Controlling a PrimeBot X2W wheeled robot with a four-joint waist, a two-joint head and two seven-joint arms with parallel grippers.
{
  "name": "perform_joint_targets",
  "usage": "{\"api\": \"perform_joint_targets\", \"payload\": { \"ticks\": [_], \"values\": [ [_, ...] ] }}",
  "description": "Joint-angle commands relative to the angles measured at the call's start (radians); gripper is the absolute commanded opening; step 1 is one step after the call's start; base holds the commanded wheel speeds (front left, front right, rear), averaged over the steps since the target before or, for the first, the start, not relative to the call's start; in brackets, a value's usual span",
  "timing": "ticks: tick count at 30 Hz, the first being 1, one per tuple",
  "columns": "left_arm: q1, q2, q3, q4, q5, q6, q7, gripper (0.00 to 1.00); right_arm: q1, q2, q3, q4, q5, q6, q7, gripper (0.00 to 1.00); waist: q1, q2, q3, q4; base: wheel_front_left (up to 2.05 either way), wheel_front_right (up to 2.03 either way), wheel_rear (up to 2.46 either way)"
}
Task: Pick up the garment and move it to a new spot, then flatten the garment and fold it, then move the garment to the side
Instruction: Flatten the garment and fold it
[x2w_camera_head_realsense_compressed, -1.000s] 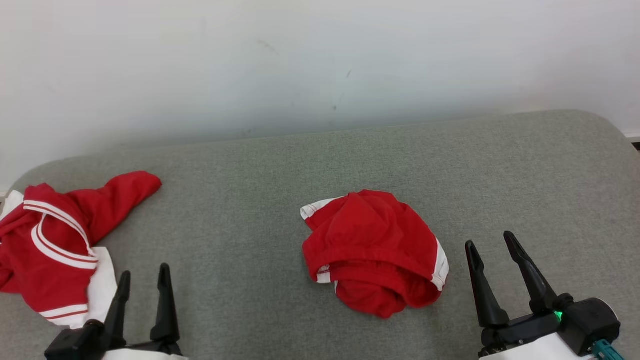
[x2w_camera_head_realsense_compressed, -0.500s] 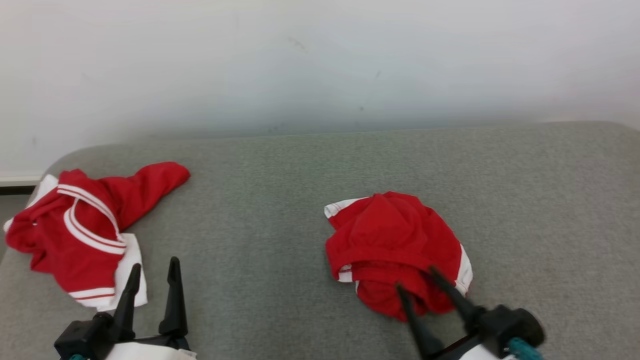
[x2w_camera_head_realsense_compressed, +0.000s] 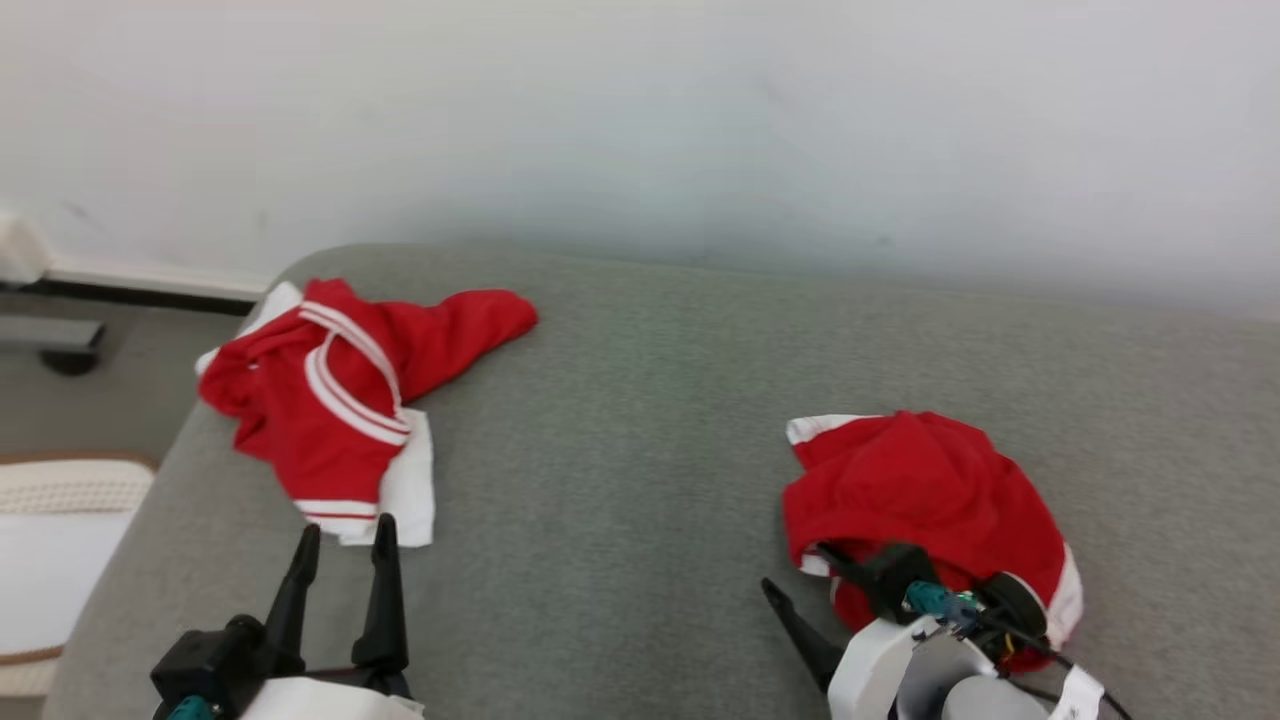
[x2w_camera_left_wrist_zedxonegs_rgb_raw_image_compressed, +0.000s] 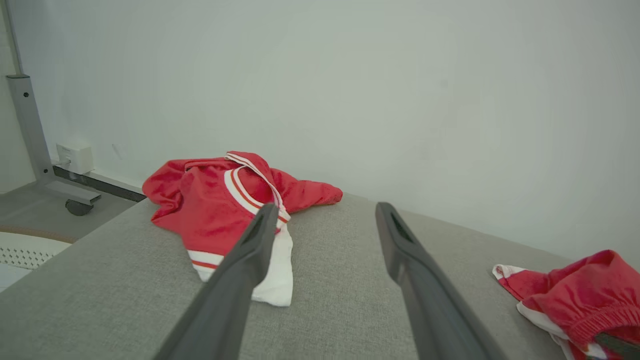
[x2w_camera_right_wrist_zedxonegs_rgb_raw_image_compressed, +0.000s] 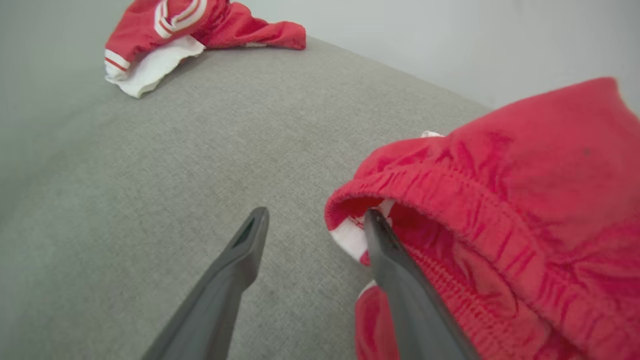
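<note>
Crumpled red garment (x2w_camera_head_realsense_compressed: 930, 490) with gathered elastic hem (x2w_camera_right_wrist_zedxonegs_rgb_raw_image_compressed: 450, 192) lies on woven grey cushion (x2w_camera_head_realsense_compressed: 620, 480).

Plain pale white wall (x2w_camera_head_realsense_compressed: 640, 120) behind, softly and evenly lit. Grey fabric-upholstered counter with rounded corners (x2w_camera_head_realsense_compressed: 620, 400) set against it. Grey floor (x2w_camera_head_realsense_compressed: 90, 400) at left. Dark skirting strip (x2w_camera_head_realsense_compressed: 150, 296) along wall base. Grey metal post on castor foot (x2w_camera_left_wrist_zedxonegs_rgb_raw_image_compressed: 27, 125), small white wall box (x2w_camera_left_wrist_zedxonegs_rgb_raw_image_compressed: 75, 158) just beside it.

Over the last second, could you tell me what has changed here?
The right gripper moved in from the right to the red shorts; one finger now sits at their waistband, jaws open, nothing gripped. The head camera turned too. The left gripper stayed open and moved a little to the left; the shorts and red top lie unmoved.
</note>
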Motion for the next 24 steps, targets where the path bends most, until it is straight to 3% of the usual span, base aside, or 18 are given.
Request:
{"api": "perform_joint_targets", "payload": {
  "ticks": [1, 7, 8, 10, 17, 24],
  "values": [
    [-0.009, 0.003, -0.007, 0.002, -0.014, 0.002, -0.001, 1.0, -0.025, 0.0, -0.011, 0.037, -0.015, -0.002, 0.015, 1.0, 0.0, 0.0, 0.009, 0.06, 0.0, 0.0, 0.0],
    [-0.012, 0.003, -0.024, 0.012, -0.032, 0.012, -0.001, 1.0, -0.093, 0.009, -0.083, 0.171, -0.062, -0.002, 0.034, 1.0, 0.0, 0.0, 0.02, 0.135, 0.0, 0.0, 0.0],
    [-0.01, 0.003, -0.026, 0.014, -0.036, 0.015, -0.001, 1.0, -0.099, 0.009, -0.098, 0.19, -0.07, -0.002, 0.036, 0.91, 0.0, 0.0, 0.02, 0.144, 0.0, 0.0, 0.0],
    [-0.007, 0.003, -0.027, 0.016, -0.038, 0.016, -0.001, 1.0, -0.112, 0.01, -0.119, 0.218, -0.079, -0.002, 0.03, 0.0, 0.0, 0.0, 0.017, 0.158, 0.0, 0.0, 0.0],
    [0.011, 0.003, -0.017, 0.021, -0.036, 0.019, -0.001, 1.0, -0.084, 0.01, -0.096, 0.196, -0.026, -0.002, 0.007, 0.0, 0.0, 0.0, 0.001, 0.149, 0.0, 0.0, 0.0],
    [0.019, 0.003, -0.009, 0.017, -0.029, 0.017, -0.001, 1.0, -0.054, 0.01, -0.087, 0.063, 0.102, -0.002, 0.021, 0.0, 0.0, 0.0, -0.009, 0.074, 0.0, 0.0, 0.0]
  ]
}}
